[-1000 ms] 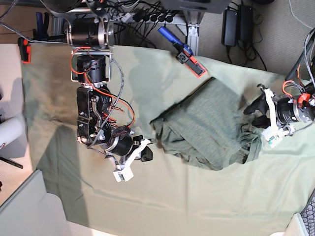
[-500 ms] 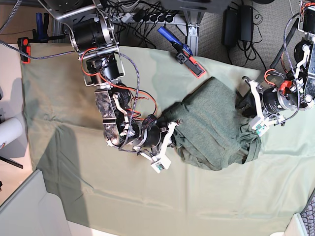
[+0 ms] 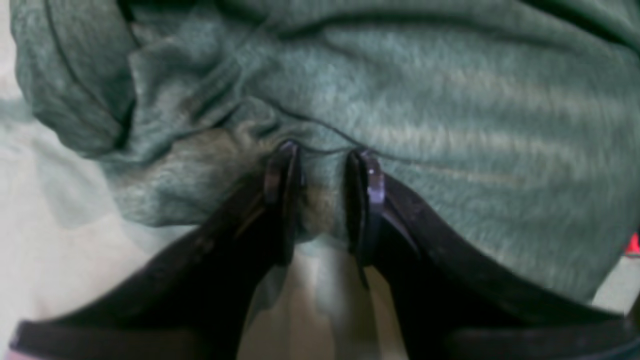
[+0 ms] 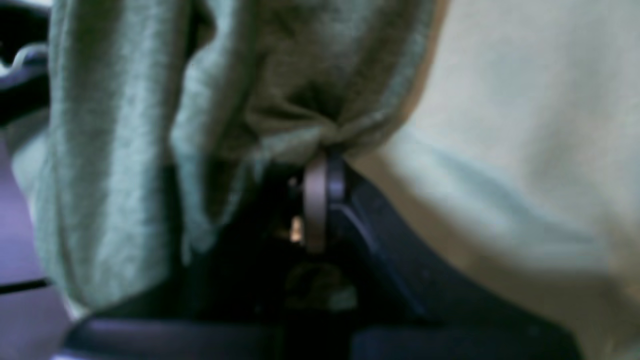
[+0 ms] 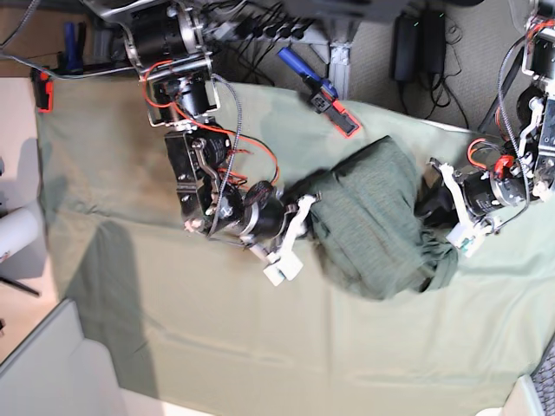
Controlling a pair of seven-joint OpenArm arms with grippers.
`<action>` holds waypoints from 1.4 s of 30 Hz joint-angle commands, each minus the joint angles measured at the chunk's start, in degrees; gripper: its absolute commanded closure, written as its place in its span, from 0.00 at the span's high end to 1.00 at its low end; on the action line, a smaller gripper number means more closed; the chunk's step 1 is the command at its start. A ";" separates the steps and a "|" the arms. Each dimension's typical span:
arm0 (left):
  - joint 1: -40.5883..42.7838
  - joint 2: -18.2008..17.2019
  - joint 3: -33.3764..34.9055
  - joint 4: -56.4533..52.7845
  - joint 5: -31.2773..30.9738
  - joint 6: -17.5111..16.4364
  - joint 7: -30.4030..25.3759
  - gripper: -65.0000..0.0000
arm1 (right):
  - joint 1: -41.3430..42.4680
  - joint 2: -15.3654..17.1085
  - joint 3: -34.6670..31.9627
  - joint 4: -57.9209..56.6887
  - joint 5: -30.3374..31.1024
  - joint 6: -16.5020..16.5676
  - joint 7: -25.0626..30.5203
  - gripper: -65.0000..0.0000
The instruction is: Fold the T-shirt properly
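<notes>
Right gripper point(image 4: 320, 165): pressed together, pinching a gathered edge of the T-shirt point(image 5: 373, 221).
Left gripper point(image 3: 324, 165): jaws part-spread, a fold of the shirt's edge between the fingertips; whether it bites, I cannot tell.
T-shirt: bunched between both grippers, one at each end.
Table cloth point(image 5: 217, 329): pale green, beneath both grippers.

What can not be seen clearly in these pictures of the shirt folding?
- T-shirt sleeves and collar: base view, hidden in the bunched folds.
- Right pincer far finger: right wrist view, covered by cloth and blurred.
- Cloth between the left pincer fingers: left wrist view, too blurred to tell whether pinched.
</notes>
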 commanded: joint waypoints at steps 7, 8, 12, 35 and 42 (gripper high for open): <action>-5.73 -0.92 -0.20 -0.04 3.58 1.75 2.60 0.28 | -6.32 0.63 -0.24 13.22 0.15 1.22 -3.98 0.00; -6.16 -1.03 -0.20 -0.04 3.56 1.75 2.64 0.28 | -7.04 0.63 -0.24 14.60 0.35 1.22 -4.37 0.00; -7.28 -1.01 -0.20 -0.07 3.56 1.75 3.04 0.28 | -9.20 0.61 -0.26 16.96 2.58 1.22 -4.81 0.00; -7.54 -1.03 -2.10 1.31 -13.53 -4.82 9.92 0.28 | -12.85 0.00 1.55 22.23 2.36 1.22 -4.72 0.00; -7.34 -1.07 -9.03 10.10 -20.55 -4.82 16.20 0.28 | -12.81 0.02 10.86 22.47 2.36 1.22 -4.57 0.00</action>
